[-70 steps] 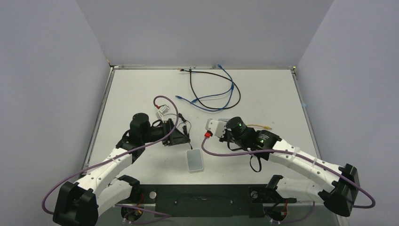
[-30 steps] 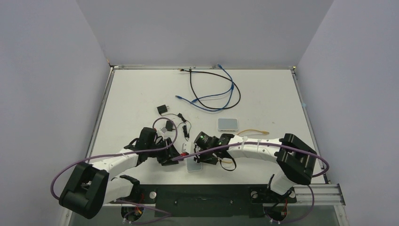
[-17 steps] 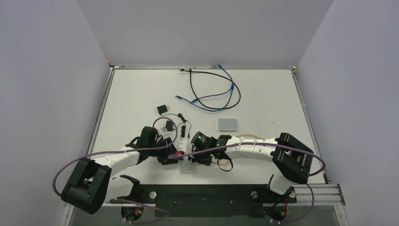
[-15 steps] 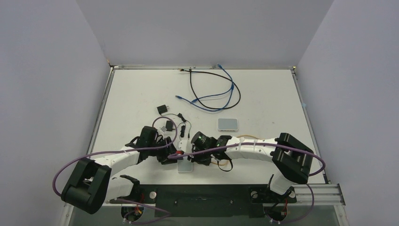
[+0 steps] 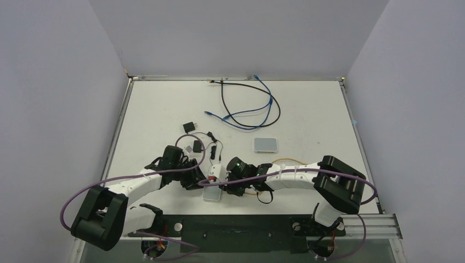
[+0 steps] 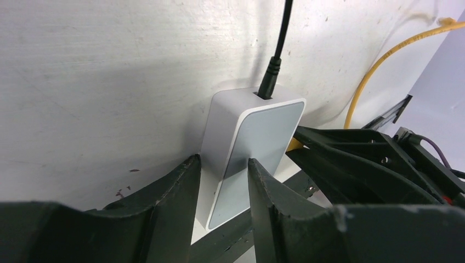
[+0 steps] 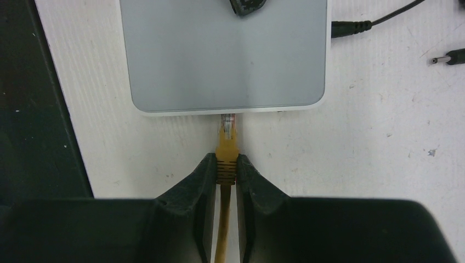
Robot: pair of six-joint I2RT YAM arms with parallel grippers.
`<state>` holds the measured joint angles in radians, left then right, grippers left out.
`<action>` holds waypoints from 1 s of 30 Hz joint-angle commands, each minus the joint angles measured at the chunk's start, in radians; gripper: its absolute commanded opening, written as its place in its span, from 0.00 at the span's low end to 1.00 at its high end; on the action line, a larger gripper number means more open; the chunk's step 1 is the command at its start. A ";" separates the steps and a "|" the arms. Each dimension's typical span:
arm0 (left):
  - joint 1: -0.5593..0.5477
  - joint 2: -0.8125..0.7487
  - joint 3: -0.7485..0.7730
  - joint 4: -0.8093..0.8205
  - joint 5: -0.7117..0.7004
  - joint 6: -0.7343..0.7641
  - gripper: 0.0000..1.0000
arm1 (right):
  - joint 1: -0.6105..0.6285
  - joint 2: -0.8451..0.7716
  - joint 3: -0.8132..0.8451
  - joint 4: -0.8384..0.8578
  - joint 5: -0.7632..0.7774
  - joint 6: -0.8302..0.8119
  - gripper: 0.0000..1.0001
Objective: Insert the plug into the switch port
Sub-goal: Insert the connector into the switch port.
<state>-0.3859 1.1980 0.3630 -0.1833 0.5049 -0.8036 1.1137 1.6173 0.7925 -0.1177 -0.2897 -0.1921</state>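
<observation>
Both arms (image 5: 142, 183) (image 5: 290, 178) reach low, inward over the white counter (image 5: 307, 109), grey walls around. Left claw (image 6: 223, 163) straddles the box (image 6: 247, 137), grip unclear. Right claw (image 7: 226, 159) pinches the yellow plug (image 7: 226, 139) at its port (image 7: 228, 116).

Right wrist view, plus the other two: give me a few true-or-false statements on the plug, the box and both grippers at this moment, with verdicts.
1. The right gripper is shut on the yellow plug. True.
2. The plug's tip meets the switch box at a narrow edge. True.
3. No other cable is plugged into that box. False: a black plug sits in another narrow edge.
4. The left gripper hangs far from the box. False: its fingers flank one end of it.
5. Only one such box is in view. False: a second box lies farther back, apart.
</observation>
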 commanded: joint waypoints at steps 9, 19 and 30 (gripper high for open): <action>0.009 0.023 0.046 -0.044 -0.042 0.054 0.29 | 0.008 -0.046 -0.106 0.252 -0.023 0.085 0.00; 0.008 0.030 0.047 -0.048 -0.044 0.061 0.27 | 0.009 -0.060 -0.134 0.322 0.038 0.113 0.00; 0.008 0.044 0.051 -0.047 -0.044 0.063 0.26 | 0.009 -0.068 -0.144 0.349 0.038 0.112 0.00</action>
<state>-0.3775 1.2190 0.3958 -0.2142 0.4831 -0.7609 1.1145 1.5734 0.6548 0.1265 -0.2535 -0.0933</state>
